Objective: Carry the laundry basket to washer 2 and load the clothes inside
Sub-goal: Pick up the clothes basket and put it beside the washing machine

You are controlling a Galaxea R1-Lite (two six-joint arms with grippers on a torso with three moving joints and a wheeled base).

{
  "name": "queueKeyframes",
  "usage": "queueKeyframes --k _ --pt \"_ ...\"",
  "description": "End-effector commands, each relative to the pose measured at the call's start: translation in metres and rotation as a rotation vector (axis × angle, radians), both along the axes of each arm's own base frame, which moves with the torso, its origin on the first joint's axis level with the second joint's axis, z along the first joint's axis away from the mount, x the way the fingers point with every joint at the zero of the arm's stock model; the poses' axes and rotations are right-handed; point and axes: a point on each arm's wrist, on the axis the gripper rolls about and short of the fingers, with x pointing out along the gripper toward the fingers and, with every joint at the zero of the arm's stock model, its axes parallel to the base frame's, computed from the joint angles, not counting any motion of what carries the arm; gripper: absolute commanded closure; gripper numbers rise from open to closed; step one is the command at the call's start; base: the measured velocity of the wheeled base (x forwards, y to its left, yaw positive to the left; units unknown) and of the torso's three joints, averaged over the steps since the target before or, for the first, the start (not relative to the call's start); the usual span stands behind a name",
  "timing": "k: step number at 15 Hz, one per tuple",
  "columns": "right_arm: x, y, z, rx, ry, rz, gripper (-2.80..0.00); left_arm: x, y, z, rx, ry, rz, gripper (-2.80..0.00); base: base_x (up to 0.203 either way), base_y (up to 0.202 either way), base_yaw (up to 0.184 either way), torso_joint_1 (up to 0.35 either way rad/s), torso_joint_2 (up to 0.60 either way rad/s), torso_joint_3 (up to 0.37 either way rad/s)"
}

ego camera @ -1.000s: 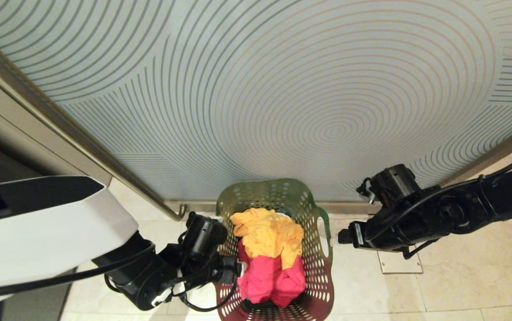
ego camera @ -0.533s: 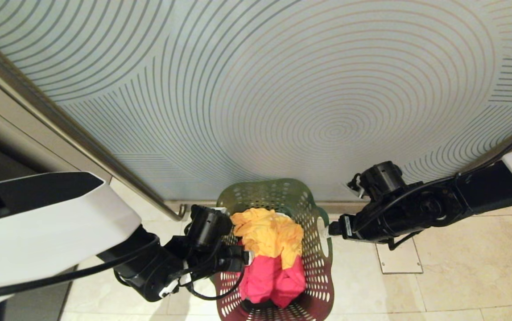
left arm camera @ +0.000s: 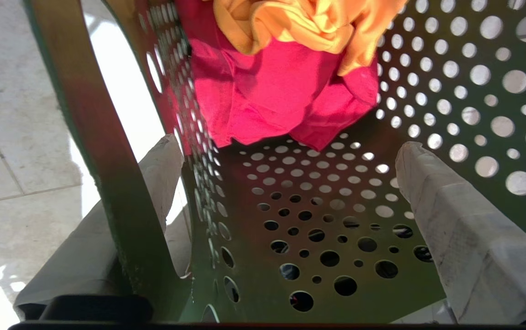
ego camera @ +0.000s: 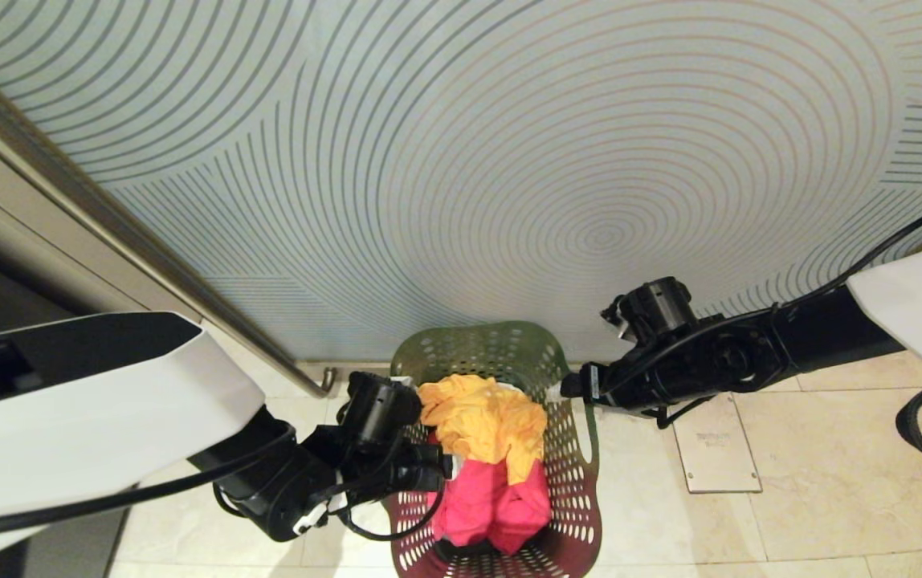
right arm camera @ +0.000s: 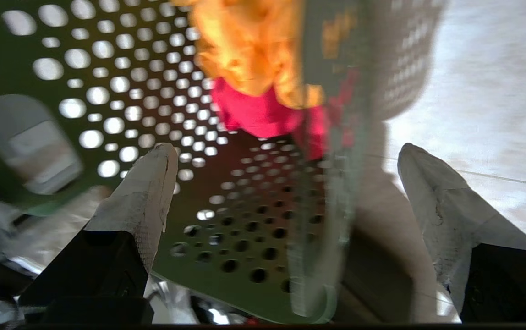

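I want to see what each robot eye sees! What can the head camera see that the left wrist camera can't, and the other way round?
Only the head view shows the wall with curved lines, both arms, and the right gripper at the basket's right handle. Only the left wrist view shows the left gripper up close: open, with one finger outside the basket wall and the other inside, its handle strap between them. Both show the green basket with holes, the yellow and pink clothes, and the pale floor.
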Motion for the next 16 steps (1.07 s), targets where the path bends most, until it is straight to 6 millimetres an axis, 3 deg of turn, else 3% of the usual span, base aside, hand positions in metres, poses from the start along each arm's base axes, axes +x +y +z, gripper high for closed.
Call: queueKeyframes --k 1,7,12,16 --pt "0.002 0.008 -0.004 0.02 0.016 0.009 -2.8 0.001 0.0 0.0 -0.006 -0.001 0.0 -2.8 0.0 0.0 0.0 0.0 0.0 0.0" --pt "-0.003 0.03 -0.007 0.073 0.059 0.045 -2.8 0.002 -0.002 -0.006 0.001 0.013 -0.003 -2.8 0.0 0.0 0.0 0.0 0.0 0.0" --pt "0.0 0.032 -0.029 0.053 0.104 0.043 -2.8 0.012 -0.009 -0.011 -0.05 0.031 0.001 -2.8 0.0 0.0 0.0 0.0 0.0 0.0" --pt "0.002 0.033 -0.036 0.042 0.113 0.042 -2.8 0.022 -0.017 -0.018 -0.07 0.037 -0.001 -2.8 0.0 0.0 0.0 0.0 0.0 0.0"
